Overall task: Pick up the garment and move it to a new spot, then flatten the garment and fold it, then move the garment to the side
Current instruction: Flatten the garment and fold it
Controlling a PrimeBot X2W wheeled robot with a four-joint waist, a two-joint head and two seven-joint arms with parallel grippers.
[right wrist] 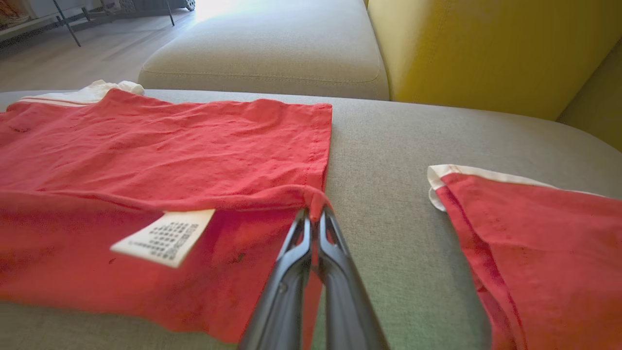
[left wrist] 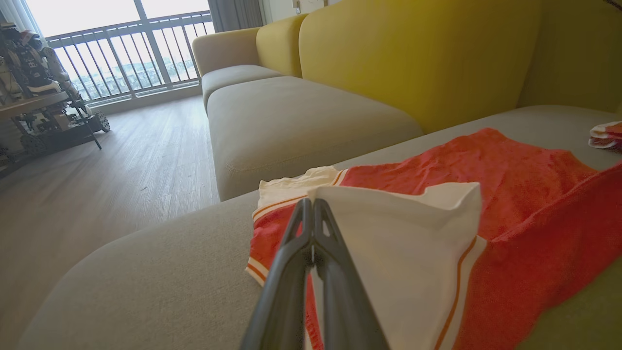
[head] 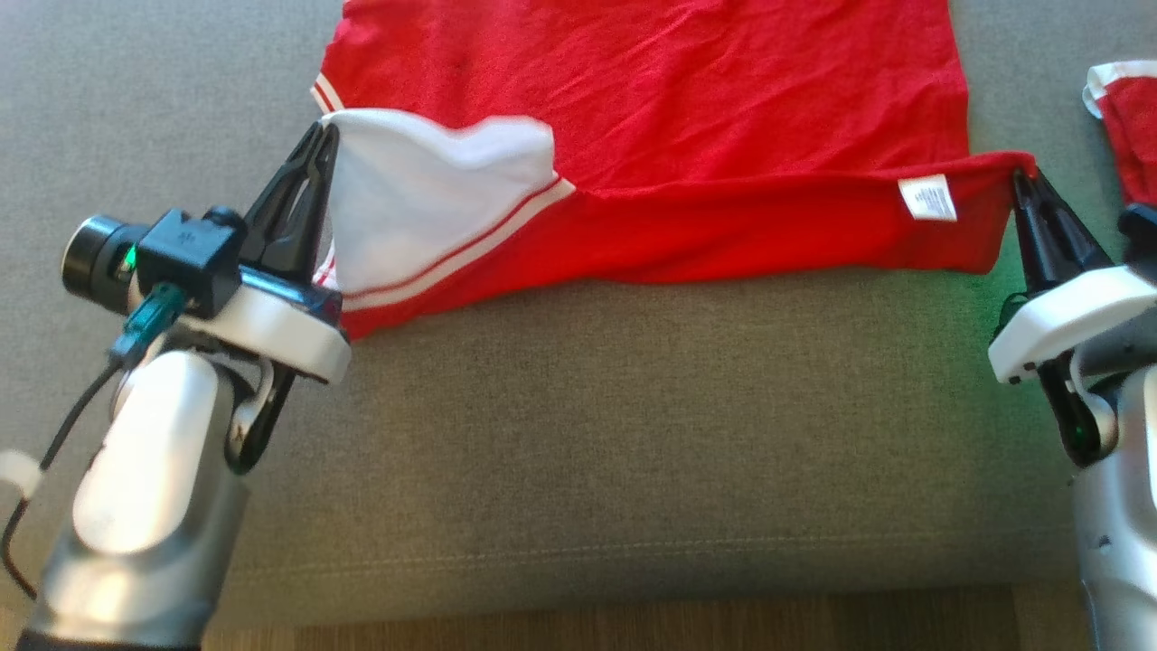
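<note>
Pinching the garment (head: 633,90); left wrist view adds railing (left wrist: 127,57).

The grey sofa seat (head: 578,434) holds a red garment (head: 678,90) and red cloth (head: 1134,136).

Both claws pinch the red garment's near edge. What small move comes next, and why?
Probably open both grippers and let that edge go about where it is. The left gripper and right gripper are shut on the garment's raised near edge while its far half lies flat on the sofa.
</note>
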